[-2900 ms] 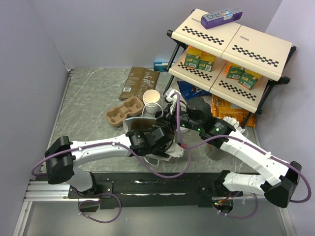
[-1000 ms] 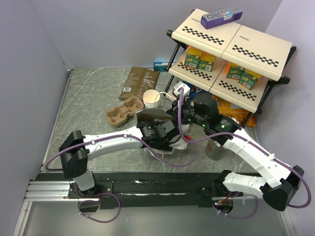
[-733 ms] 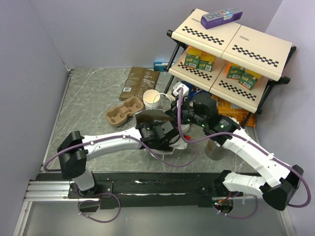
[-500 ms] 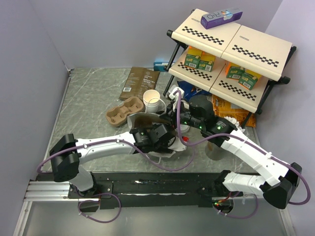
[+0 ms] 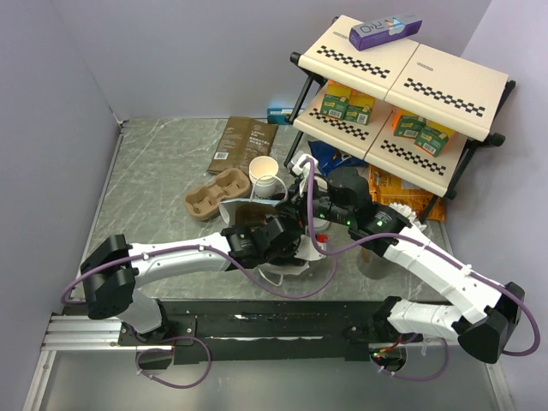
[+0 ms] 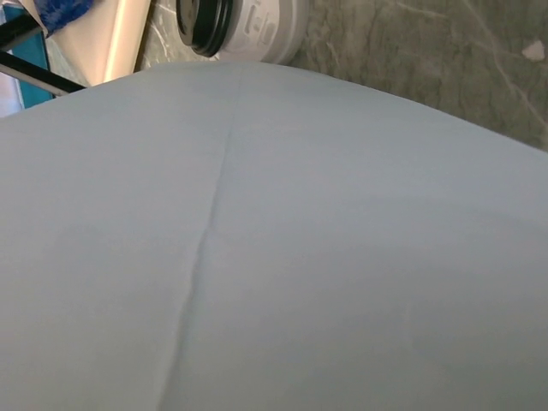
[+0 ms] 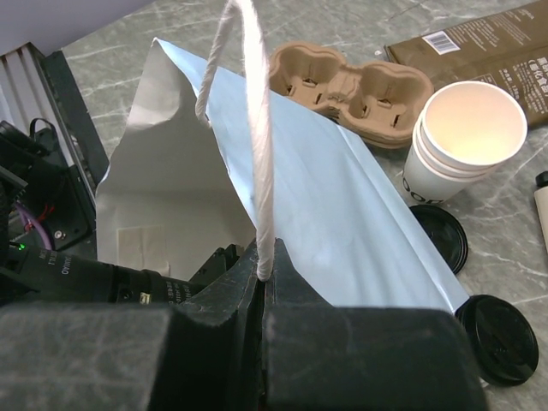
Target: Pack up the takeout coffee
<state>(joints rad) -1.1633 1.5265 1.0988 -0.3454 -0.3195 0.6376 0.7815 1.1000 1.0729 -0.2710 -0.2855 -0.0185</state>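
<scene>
Bag held open, coffee not yet inside.
Right tool (image 7: pixel 261 274) clenched on pale paper bag's (image 7: pixel 342 197) twisted white handle (image 7: pixel 257 128); left tool (image 5: pixel 282 233) spread inside. Black-lidded white paper cup (image 6: pixel 257 26) sits on the surface (image 6: pixel 445 60) beyond the bag, likely nearer the right arm.

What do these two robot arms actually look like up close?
Both the left arm and right arm have smooth white links, chunky black joints and loose purple cables. The right gripper has blunt black fingers.

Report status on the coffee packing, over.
Right gripper shut on the bag handle. Left gripper spread wide at the bag, fingers hidden. Stacked cups unlidded, outside the bag; two lids loose on the table. Bag blocks the left wrist view.
</scene>
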